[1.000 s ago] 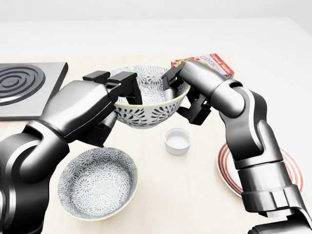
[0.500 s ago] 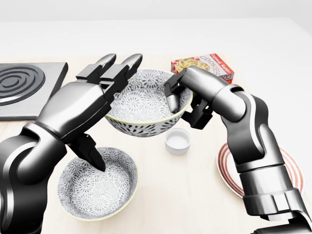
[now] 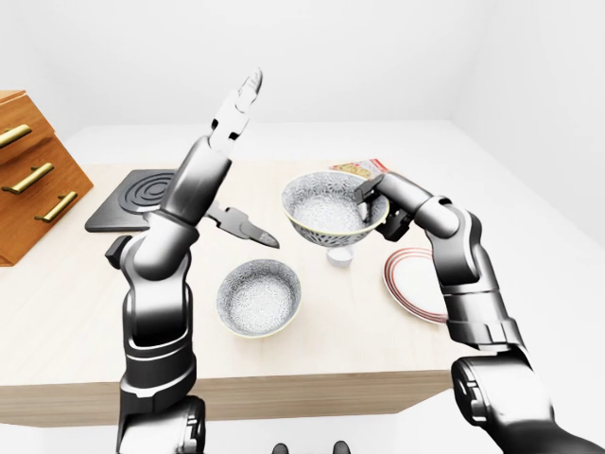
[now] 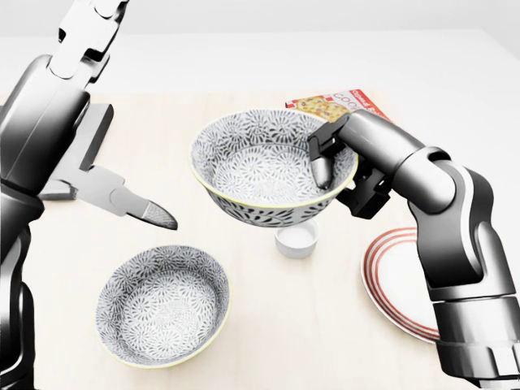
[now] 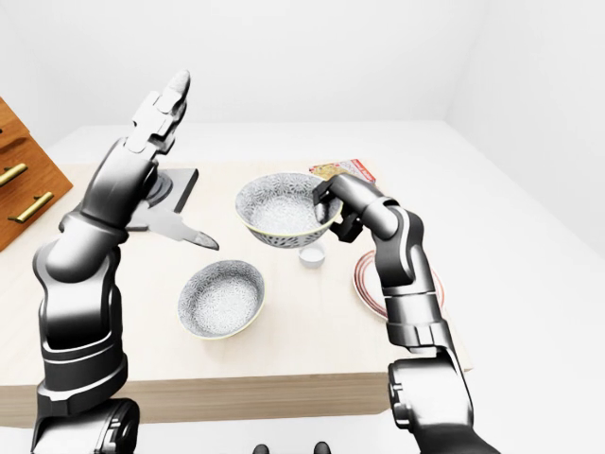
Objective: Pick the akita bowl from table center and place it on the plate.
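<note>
The akita bowl [image 4: 260, 166], white with a dark floral pattern and a yellowish rim, hangs above the table, slightly tilted, to the left of the plate. My right hand [image 4: 341, 180] is shut on its right rim, one finger inside and the others outside the wall. The red-ringed plate [image 4: 394, 280] lies on the table at the lower right, partly hidden by my right forearm. My left hand [image 3: 248, 165] is raised high at the left, open, fingers spread, holding nothing and well clear of the bowl.
A second patterned bowl [image 4: 162, 305] sits at the lower left. A small white cup [image 4: 296, 238] stands right under the held bowl. A cookie box [image 4: 341, 104] lies behind it. A stove burner [image 3: 137, 194] and a wooden drawer cabinet [image 3: 28, 175] are at the left.
My left hand let go of the bowl, opened, and swung up and to the left. The right hand alone now holds the bowl, which has moved slightly right.
</note>
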Controlling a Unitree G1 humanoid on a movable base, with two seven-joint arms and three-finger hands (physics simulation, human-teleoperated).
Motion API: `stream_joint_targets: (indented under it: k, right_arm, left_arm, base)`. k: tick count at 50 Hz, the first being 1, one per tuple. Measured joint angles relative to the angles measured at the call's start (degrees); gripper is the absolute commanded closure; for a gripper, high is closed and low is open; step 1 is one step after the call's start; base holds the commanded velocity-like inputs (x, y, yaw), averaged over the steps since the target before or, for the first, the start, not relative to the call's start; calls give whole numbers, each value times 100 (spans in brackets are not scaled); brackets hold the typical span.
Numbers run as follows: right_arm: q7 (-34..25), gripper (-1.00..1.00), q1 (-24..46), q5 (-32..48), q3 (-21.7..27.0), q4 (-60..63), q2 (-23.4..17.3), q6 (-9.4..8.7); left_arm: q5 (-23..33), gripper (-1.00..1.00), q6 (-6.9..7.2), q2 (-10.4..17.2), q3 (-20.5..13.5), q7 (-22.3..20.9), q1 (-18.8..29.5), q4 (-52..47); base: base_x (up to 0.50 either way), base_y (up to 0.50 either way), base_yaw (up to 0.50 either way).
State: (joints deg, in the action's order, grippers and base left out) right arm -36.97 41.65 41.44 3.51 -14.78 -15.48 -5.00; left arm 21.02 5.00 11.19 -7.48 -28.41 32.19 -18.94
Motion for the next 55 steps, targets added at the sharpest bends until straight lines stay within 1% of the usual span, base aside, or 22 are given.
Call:
stream_joint_targets:
  k: [7,16,26,39,48,55]
  right_arm:
    - [-2,100,-331,-81,202,335,-229,0]
    - [85,100,-932,-191,501,782,-469,0]
    - [195,100,-1507,-300,836,1096,-714,0]
    - [476,100,-2173,-403,1299,1026,-1002,0]
    - [736,100,-2592,-460,1597,717,-1153,0]
    - [1002,100,-2684,-444,1653,332,-1245,0]
  left_arm:
    - [-486,-100,0,133,-25,421,-113,6]
    - [-694,-100,0,129,21,672,-330,-165]
    - [-708,-100,0,75,80,727,-476,-342]
    - [-667,-100,0,34,123,696,-492,-385]
    - [-658,-100,0,33,135,680,-453,-351]
    - [-646,-100,0,24,152,666,-437,-334]
  base:
    - [0,0,0]
    - [0,0,0]
    - [0,0,0]
    - [0,0,0]
    - [0,0,0]
    - [0,0,0]
